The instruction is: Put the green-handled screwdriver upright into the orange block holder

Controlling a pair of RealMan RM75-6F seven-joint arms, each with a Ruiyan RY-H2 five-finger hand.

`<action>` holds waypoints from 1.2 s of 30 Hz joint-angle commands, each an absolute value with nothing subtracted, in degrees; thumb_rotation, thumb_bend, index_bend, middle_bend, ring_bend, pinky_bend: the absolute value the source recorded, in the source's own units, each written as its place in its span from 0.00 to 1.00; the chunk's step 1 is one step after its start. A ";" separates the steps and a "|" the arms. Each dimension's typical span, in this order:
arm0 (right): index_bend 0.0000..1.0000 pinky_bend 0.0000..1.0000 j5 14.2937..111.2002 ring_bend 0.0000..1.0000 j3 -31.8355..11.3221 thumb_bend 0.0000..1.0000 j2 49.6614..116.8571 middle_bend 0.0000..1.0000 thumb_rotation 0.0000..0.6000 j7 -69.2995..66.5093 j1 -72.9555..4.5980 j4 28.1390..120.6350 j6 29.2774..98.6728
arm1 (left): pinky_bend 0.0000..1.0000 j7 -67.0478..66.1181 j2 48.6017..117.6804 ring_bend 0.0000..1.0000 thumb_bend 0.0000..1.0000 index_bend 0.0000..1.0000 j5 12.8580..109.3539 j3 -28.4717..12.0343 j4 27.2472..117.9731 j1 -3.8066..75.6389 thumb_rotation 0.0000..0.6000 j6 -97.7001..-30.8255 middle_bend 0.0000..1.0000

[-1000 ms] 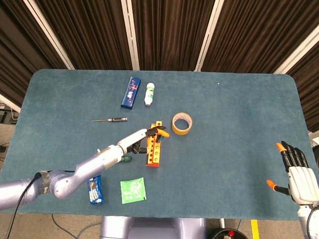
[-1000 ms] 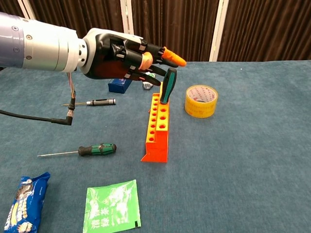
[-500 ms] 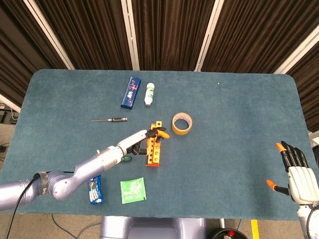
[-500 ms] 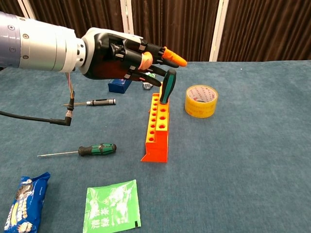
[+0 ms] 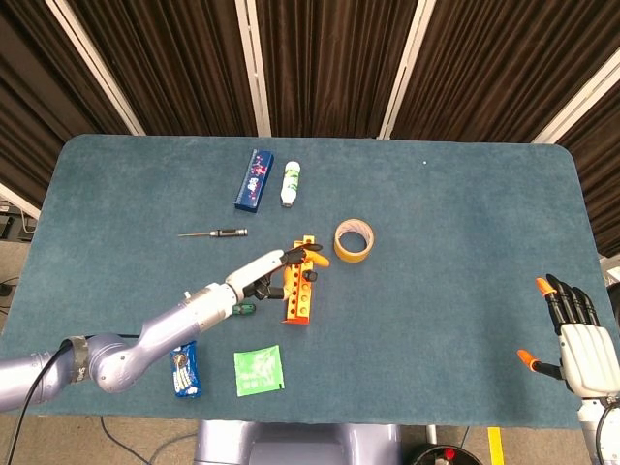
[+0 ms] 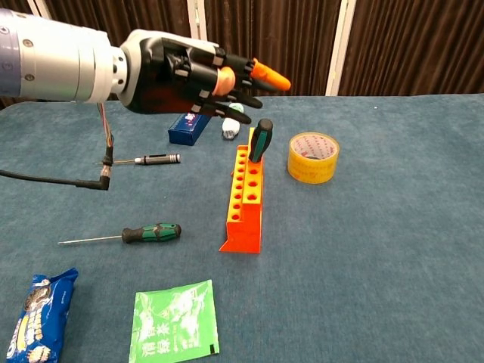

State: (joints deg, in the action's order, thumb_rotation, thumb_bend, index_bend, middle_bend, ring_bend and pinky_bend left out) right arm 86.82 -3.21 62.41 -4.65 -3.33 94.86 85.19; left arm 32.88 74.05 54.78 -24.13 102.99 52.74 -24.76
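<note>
A green-and-black-handled screwdriver (image 6: 261, 141) stands upright in a hole at the far end of the orange block holder (image 6: 243, 204); nothing touches it. My left hand (image 6: 198, 74) hovers just above and to the left of its handle, fingers spread and holding nothing. In the head view the same hand's fingers reach over the holder's far half. A second green-handled screwdriver (image 6: 151, 232) lies flat on the table left of the holder. My right hand (image 5: 579, 341) is held open in the air at the table's near right corner.
A yellow tape roll (image 6: 313, 157) sits right of the holder's far end. A thin black screwdriver (image 5: 215, 233), a blue box (image 5: 254, 179) and a white bottle (image 5: 290, 183) lie further back. A green packet (image 5: 259, 371) and blue snack pack (image 5: 185, 369) lie near the front edge.
My left hand has risen slightly above the upright screwdriver. The screwdriver has settled slightly lower in the holder. The right hand has not moved.
</note>
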 commanded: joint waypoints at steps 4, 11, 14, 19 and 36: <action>0.00 0.00 86.75 0.00 -3.22 0.06 62.42 0.00 1.00 -4.52 -3.34 94.89 85.13 | 0.06 34.21 73.05 0.00 1.00 0.21 55.61 -25.14 104.14 51.70 1.00 -25.18 0.00; 0.00 0.00 86.61 0.00 -3.26 0.06 62.33 0.00 1.00 -4.73 -3.29 94.84 85.16 | 0.05 31.26 69.77 0.00 0.85 0.22 60.28 -24.07 107.92 47.57 1.00 -31.37 0.00; 0.00 0.00 86.65 0.00 -3.21 0.06 62.32 0.00 1.00 -4.68 -3.30 94.85 85.12 | 0.03 24.82 67.87 0.00 0.54 0.22 62.43 -21.45 109.95 45.06 1.00 -38.02 0.00; 0.00 0.00 86.53 0.00 -3.25 0.06 62.40 0.00 1.00 -4.35 -3.31 94.86 85.07 | 0.00 12.92 64.78 0.00 0.28 0.22 63.28 -16.87 113.94 40.97 1.00 -48.30 0.00; 0.00 0.00 85.54 0.00 -3.56 0.03 62.74 0.00 1.00 -1.33 -2.97 95.38 85.52 | 0.00 -17.04 62.61 0.00 0.08 0.09 86.33 1.87 109.87 17.59 1.00 -85.11 0.00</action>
State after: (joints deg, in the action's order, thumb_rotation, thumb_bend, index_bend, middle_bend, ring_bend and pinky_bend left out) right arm 85.47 -3.59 62.68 -1.47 -3.00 95.38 85.45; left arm -15.95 63.23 84.67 -0.13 111.67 20.56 -82.20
